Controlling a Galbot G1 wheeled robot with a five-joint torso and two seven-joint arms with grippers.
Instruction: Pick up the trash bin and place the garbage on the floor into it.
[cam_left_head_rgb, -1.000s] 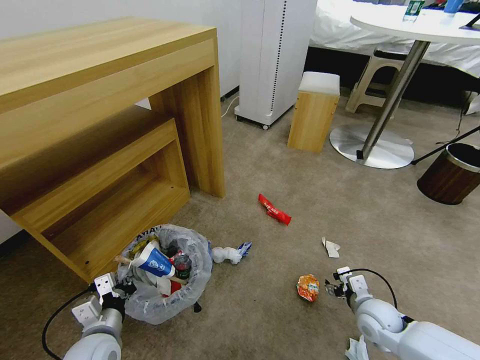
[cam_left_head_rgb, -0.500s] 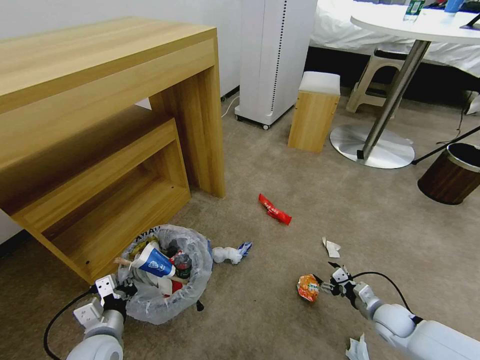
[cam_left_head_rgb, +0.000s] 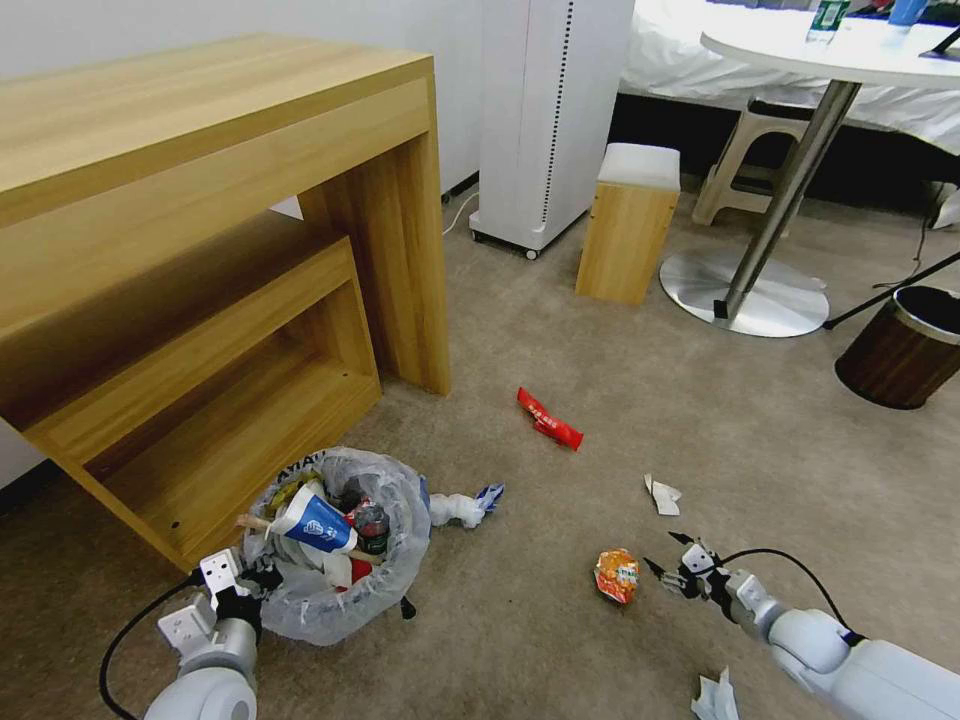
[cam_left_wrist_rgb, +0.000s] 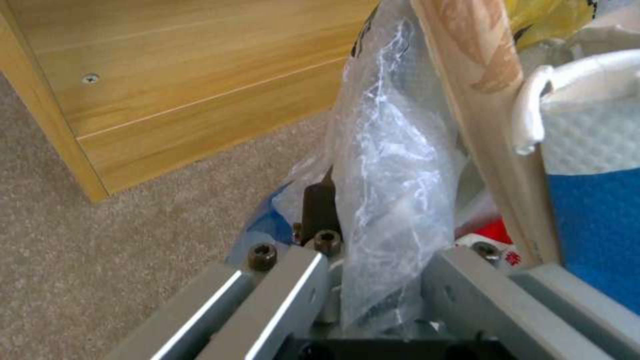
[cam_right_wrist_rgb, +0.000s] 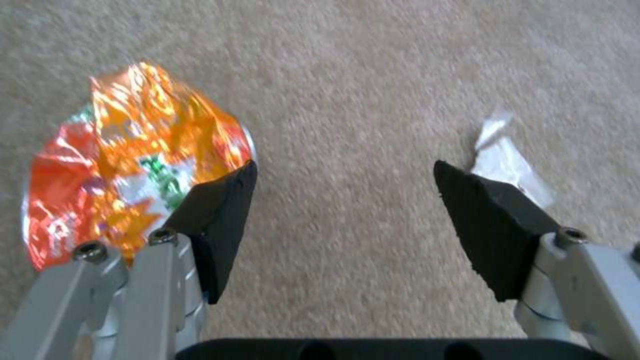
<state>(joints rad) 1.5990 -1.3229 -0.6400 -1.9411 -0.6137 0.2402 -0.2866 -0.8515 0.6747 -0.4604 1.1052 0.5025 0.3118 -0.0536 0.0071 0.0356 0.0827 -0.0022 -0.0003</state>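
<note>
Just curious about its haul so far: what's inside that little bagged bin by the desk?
Inside the trash bin: a blue-white paper cup, a wooden stick, a dark-capped bottle, something red. Whatever lies beneath them is covered.

arms: white rounded shells | cables: black | right gripper (cam_left_head_rgb: 668, 556): grey links, black wedge pads, hex screws

Carpet (cam_left_head_rgb: 560, 650) beige-tan. Bin (cam_left_head_rgb: 330, 610) liner clear, crinkled. Cup (cam_left_head_rgb: 318, 520) blue and white. One wrapper (cam_left_head_rgb: 548, 419) red; another (cam_left_head_rgb: 616, 575) orange with red, green and white print. Scraps (cam_left_head_rgb: 662, 495) white. Desk (cam_left_head_rgb: 200, 200) light wood grain. Gripper pads (cam_right_wrist_rgb: 220, 220) black.
</note>
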